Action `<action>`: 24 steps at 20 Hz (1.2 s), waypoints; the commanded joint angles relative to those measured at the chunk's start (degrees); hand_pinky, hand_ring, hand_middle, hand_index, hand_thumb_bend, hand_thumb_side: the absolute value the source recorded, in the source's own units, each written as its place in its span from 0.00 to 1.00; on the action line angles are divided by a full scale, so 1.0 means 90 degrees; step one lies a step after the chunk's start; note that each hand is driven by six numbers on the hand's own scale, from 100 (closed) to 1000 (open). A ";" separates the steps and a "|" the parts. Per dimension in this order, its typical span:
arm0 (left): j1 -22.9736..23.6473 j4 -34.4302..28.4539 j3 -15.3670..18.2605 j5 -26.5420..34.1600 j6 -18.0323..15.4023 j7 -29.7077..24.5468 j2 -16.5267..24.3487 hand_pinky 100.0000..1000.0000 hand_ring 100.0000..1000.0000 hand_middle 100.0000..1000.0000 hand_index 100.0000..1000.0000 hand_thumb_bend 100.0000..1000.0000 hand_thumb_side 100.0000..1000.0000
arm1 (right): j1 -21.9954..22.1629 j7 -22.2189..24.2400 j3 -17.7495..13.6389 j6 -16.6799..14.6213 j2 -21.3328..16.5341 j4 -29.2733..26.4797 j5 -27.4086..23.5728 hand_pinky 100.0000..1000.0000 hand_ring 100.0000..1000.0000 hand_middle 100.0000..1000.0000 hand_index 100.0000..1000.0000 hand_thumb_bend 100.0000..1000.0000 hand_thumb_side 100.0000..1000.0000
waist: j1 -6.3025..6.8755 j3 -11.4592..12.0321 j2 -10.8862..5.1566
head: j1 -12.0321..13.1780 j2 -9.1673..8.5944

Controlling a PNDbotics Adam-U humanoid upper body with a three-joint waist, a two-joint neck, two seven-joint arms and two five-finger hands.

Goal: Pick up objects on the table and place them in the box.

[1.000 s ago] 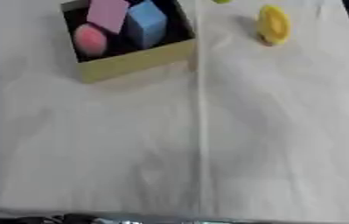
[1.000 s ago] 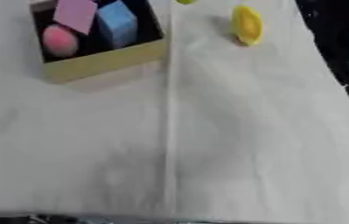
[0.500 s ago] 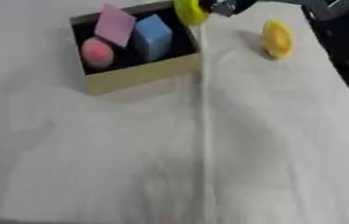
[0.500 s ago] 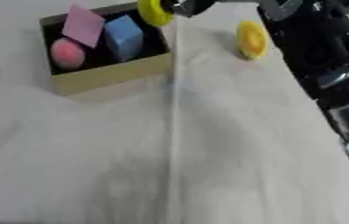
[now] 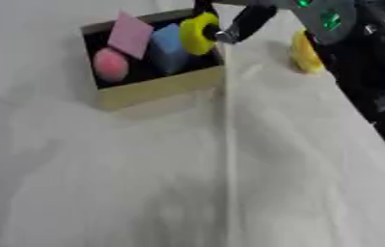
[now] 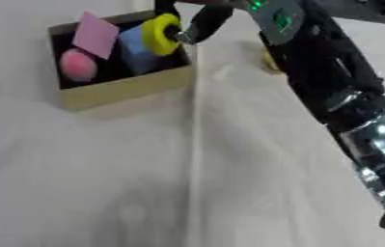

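One piece over the box

One yellow piece was pinched at the fingertips of the right hand (image 5: pixel 239 25), over the right end of the box (image 5: pixel 158 87). A second yellow piece (image 5: pixel 306 51) lay behind the arm.

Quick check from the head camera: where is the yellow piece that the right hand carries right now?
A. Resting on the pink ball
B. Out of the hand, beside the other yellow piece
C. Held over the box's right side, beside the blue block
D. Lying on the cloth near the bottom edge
C: the right hand pinches the yellow piece above the right part of the box, next to the blue block.
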 commanded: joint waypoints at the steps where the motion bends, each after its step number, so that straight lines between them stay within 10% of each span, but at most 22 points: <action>1: -0.0101 -0.0114 0.0011 0.0030 -0.0025 -0.0005 0.0052 0.68 0.70 0.63 0.78 0.47 0.45 | -0.0104 0.0327 -0.0052 -0.0390 -0.0113 0.0020 0.0205 0.81 0.76 0.56 0.67 0.05 0.00 | 0.0039 0.0004 -0.0131 | -0.0004 -0.0069; 6: -0.0089 -0.0114 0.0005 0.0031 -0.0017 -0.0017 0.0064 0.68 0.70 0.63 0.78 0.47 0.45 | -0.0077 0.0168 -0.0082 -0.0546 -0.0154 -0.0004 0.0553 0.85 0.85 0.74 0.83 0.25 0.08 | 0.0045 -0.0010 -0.0137 | -0.0012 -0.0047; 24: -0.0013 -0.0114 0.0013 0.0013 0.0008 -0.0024 0.0129 0.68 0.70 0.63 0.78 0.47 0.45 | 0.0142 -0.0553 -0.0506 -0.0310 -0.0963 -0.0340 0.0379 0.84 0.84 0.72 0.83 0.22 0.08 | 0.0047 -0.0136 -0.0190 | -0.0022 0.0026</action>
